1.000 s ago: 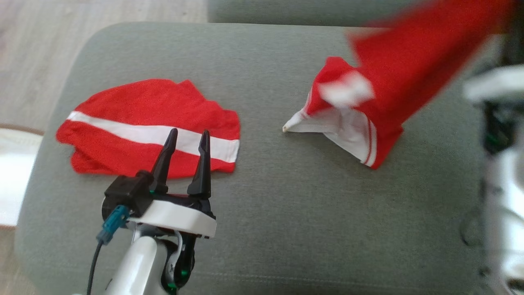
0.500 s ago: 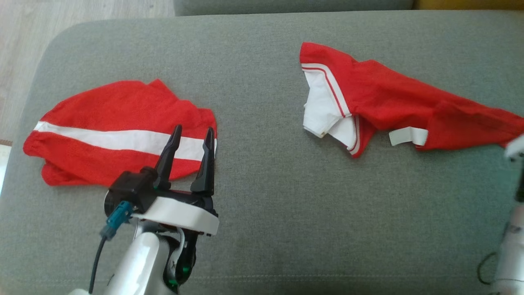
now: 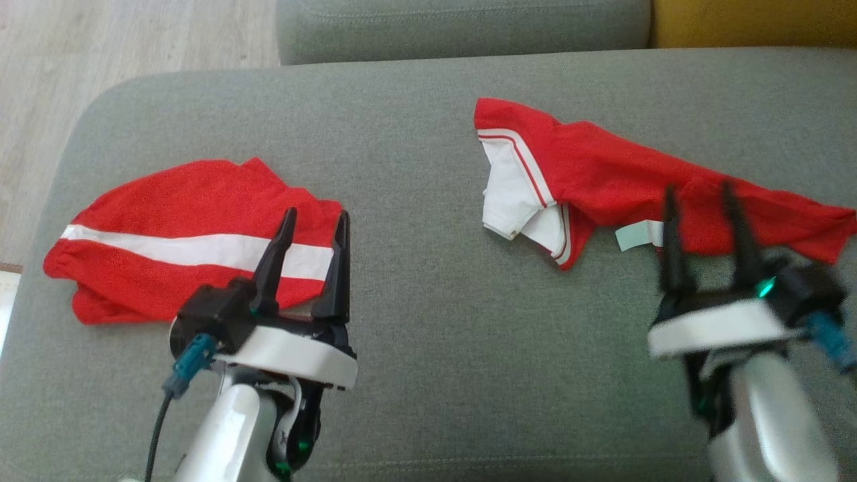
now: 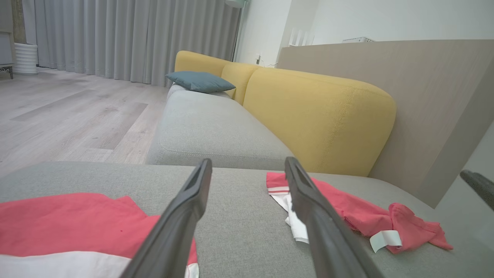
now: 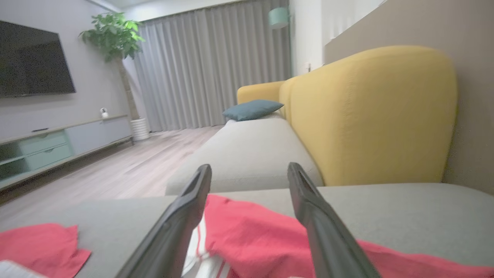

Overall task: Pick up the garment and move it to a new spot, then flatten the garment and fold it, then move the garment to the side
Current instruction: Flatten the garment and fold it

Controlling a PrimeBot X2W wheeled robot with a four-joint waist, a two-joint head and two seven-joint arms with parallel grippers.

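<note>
At the near edge of the wide grey upholstered sofa cushion, both pale arms come up from below. The left gripper holds its two dark fingers apart with nothing between them, tips over the right end of a folded red garment with a white band, which lies flat on the cushion's left half. The right gripper (blurred in the head view) also has its fingers spread and empty, tips over the near hem of the crumpled red shirt with a white striped collar. That shirt lies on the cushion's right half, stretched sideways, collar end toward the middle, a small white tag at its near edge, well apart from the folded garment. Beyond sit a second grey seat cushion, a pale wooden floor, a yellow backrest, a teal pillow and grey curtains.
</note>
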